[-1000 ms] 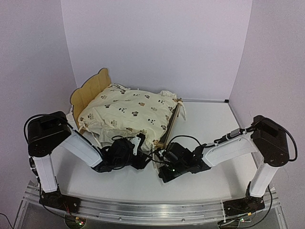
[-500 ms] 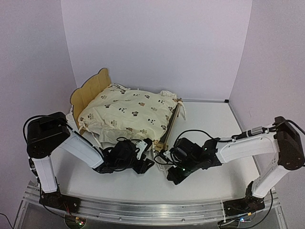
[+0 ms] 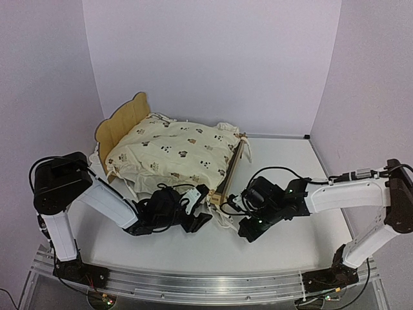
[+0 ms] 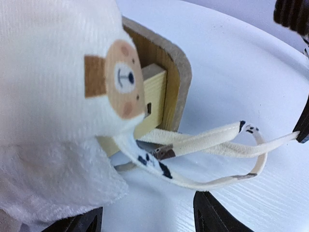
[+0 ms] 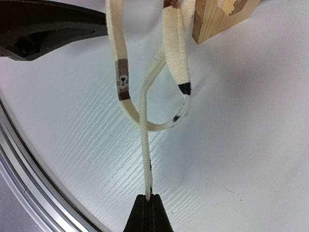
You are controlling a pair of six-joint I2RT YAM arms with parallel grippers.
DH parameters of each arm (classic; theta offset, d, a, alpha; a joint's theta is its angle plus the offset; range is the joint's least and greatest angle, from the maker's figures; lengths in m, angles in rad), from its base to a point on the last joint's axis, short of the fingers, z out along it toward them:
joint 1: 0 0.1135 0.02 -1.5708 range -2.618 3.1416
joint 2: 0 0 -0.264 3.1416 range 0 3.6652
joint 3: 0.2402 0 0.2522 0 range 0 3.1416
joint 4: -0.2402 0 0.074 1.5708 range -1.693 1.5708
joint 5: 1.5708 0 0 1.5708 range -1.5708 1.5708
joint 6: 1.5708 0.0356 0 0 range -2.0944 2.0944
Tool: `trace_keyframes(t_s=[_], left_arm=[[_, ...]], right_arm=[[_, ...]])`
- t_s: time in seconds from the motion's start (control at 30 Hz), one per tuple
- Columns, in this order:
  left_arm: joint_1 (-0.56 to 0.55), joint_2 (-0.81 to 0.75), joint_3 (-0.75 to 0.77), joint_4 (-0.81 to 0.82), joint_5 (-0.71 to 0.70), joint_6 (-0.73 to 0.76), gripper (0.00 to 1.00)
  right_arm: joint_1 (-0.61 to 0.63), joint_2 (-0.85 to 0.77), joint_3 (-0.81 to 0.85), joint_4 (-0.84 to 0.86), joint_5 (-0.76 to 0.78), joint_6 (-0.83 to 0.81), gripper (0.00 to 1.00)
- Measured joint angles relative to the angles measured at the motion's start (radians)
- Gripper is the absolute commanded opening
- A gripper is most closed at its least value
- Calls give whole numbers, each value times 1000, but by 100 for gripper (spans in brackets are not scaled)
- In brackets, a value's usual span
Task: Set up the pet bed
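The pet bed [image 3: 121,124] stands at the back left, its plywood frame under a cream animal-print cover [image 3: 174,152]. The cover's tie straps [image 4: 212,140] hang off the near foot corner of the frame [image 4: 171,72]. My left gripper [image 3: 201,208] sits low by that corner. In the left wrist view this gripper [image 4: 145,220] is open, with the straps lying just ahead of its fingers and nothing between them. My right gripper [image 5: 148,200] is shut on the end of one strap [image 5: 144,145] and holds it taut away from the bed's wooden leg [image 5: 212,19].
The white table [image 3: 290,161] extends to the right of the bed. White walls close in the back and sides. The metal base rail [image 3: 213,284] runs along the near edge. A left finger [image 5: 48,26] shows dark at the top left of the right wrist view.
My right arm has drawn back to the right with the strap in its jaws. The left gripper has shifted right toward the foot corner and opened a little wider.
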Motion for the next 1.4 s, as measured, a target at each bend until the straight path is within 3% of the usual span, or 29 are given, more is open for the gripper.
trace_keyframes(t_s=[0.67, 0.9, 1.1, 1.4], left_arm=[[0, 189, 8, 300, 9, 263, 66], [0, 233, 46, 318, -6, 301, 42], [0, 249, 78, 319, -28, 322, 2], [0, 220, 46, 256, -80, 283, 0]], right_arm=[[-76, -65, 46, -63, 23, 19, 0], [-80, -65, 50, -74, 23, 19, 0], [-84, -65, 63, -86, 23, 19, 0], [-92, -65, 64, -88, 26, 19, 0]])
